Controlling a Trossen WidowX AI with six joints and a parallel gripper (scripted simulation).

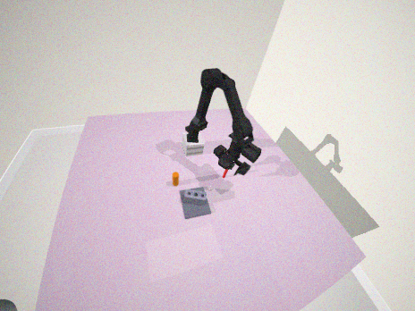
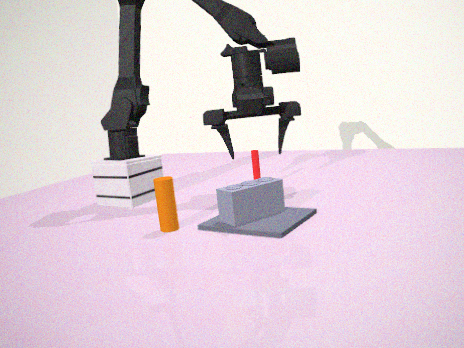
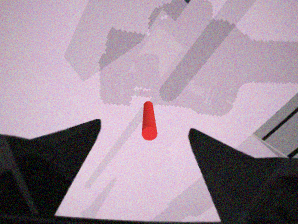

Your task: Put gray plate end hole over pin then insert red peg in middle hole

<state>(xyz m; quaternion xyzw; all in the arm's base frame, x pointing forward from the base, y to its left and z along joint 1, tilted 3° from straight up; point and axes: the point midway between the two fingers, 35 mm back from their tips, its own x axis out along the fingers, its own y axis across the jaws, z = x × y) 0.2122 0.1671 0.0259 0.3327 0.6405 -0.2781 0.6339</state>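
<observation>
The gray plate (image 1: 195,195) (image 2: 255,204), a thick block with holes along its top, lies flat on the dark gray base (image 1: 197,210) (image 2: 296,219). The pin cannot be made out in these views. The red peg (image 1: 224,173) (image 2: 256,166) (image 3: 149,123) stands upright on the table, behind the plate in the exterior view, which hides its lower part. My gripper (image 2: 256,156) (image 3: 146,128) is wide open and empty, pointing down above the peg. In the wrist view the peg shows between the two fingertips, touching neither.
An orange cylinder (image 1: 175,179) (image 2: 166,205) stands upright beside the base. The white block (image 1: 195,147) (image 2: 131,181) (image 3: 284,131) under the arm's foot stands farther back. Shadows of the arm fall across the pink table (image 1: 112,214) (image 2: 150,290).
</observation>
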